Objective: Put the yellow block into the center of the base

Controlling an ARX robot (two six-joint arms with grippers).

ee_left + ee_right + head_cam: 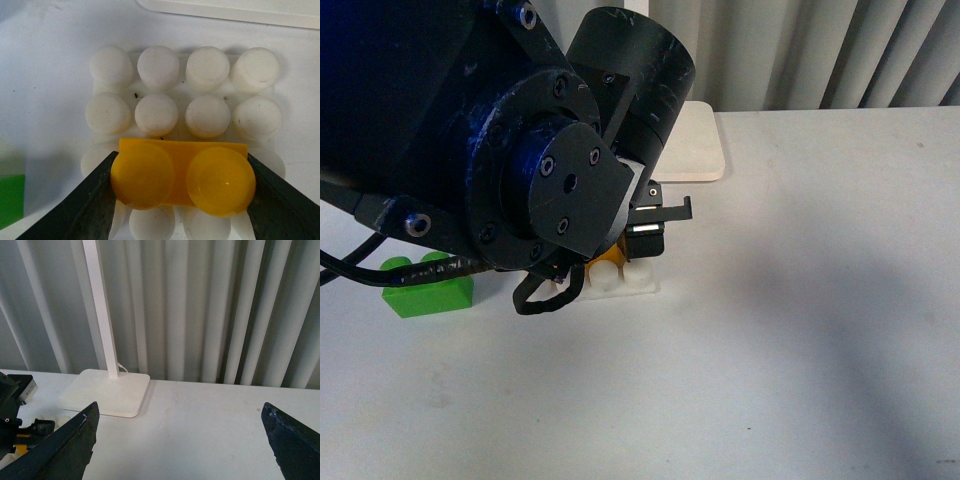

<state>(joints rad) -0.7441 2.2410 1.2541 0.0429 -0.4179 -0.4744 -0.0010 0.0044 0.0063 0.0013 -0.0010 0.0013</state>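
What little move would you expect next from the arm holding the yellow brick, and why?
Probably a short push straight down. The left tool grips the yellow block by its ends over the base, lined up with the two middle stud columns. Whether it is already seated cannot be told, so pressing before letting go seems safest.

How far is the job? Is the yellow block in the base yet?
Done: the left gripper grips the block. In hand: the block sits over the middle columns of the base; whether it is pressed home cannot be told. Left: seating it if needed, letting go.
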